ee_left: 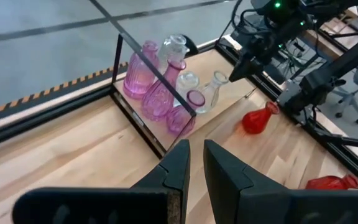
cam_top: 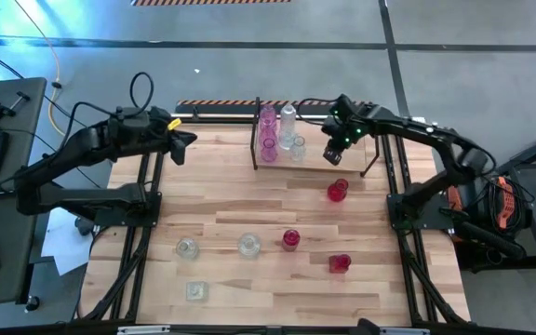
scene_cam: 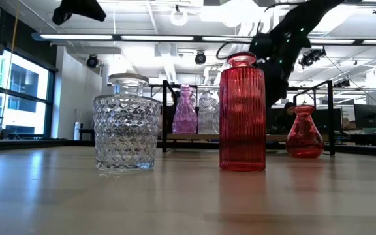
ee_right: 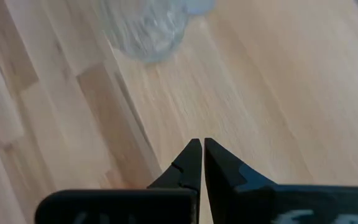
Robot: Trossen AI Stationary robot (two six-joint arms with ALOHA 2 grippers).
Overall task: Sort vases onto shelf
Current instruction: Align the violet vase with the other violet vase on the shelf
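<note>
Overhead, the right tool [cam_top: 334, 154] hangs closed and empty by the shelf [cam_top: 361, 164], which holds pink and clear vases [cam_top: 268, 130]; left tool [cam_top: 186, 141], nearly closed, waits above the back-left of the table.

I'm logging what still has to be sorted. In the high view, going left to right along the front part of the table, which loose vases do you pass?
Square clear vase → round clear vase → clear vase → red vase → red vase.
</note>
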